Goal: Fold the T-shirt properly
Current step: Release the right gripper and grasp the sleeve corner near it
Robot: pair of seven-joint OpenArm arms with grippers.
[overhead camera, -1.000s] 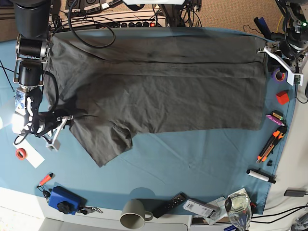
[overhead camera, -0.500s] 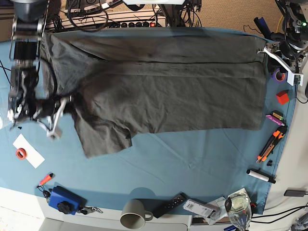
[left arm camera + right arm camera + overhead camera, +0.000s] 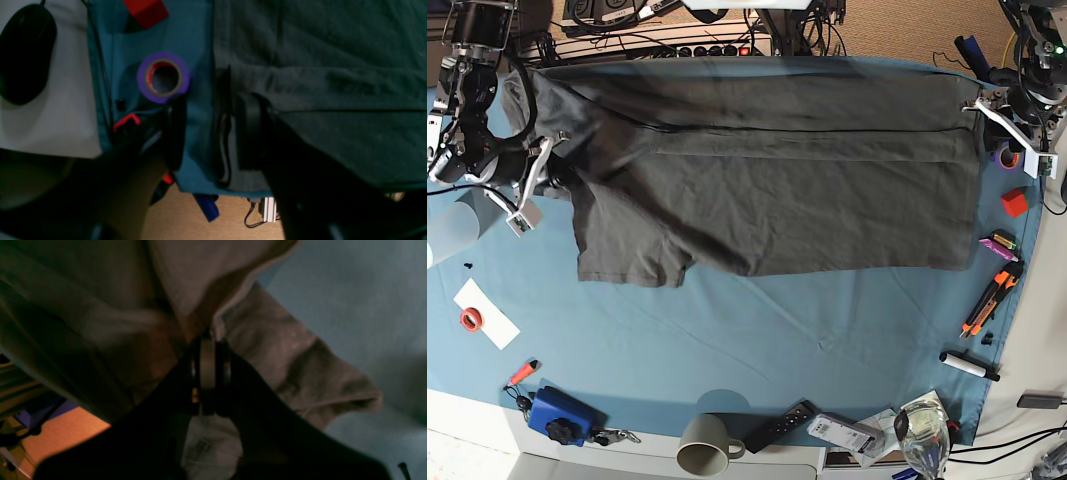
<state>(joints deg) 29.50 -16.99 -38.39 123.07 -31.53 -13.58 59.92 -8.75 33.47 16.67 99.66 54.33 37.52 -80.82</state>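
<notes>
The dark grey T-shirt (image 3: 777, 190) lies spread wide across the blue-teal table cloth (image 3: 807, 330), one sleeve (image 3: 627, 255) pointing toward the front left. My right gripper (image 3: 552, 178) is at the shirt's left end, shut on a fold of its edge. In the right wrist view (image 3: 207, 350) the fabric (image 3: 186, 280) bunches up from the closed jaws. My left gripper (image 3: 1009, 132) is at the shirt's right edge, open. In the left wrist view (image 3: 213, 133) one finger is over the shirt (image 3: 317, 66) and the other over the cloth, with the hem between them.
A purple tape roll (image 3: 163, 77), a red block (image 3: 1014, 203), markers and a cutter (image 3: 987, 300) lie by the right edge. A mug (image 3: 705, 445), remote (image 3: 779, 425), glass (image 3: 922, 430) and blue object (image 3: 557, 415) line the front. A tape ring on paper (image 3: 472, 318) lies at the left.
My right gripper has moved toward the back of the table, still shut on the shirt's left edge, pulling the sleeve and side flatter and straighter. The left arm has not moved.
</notes>
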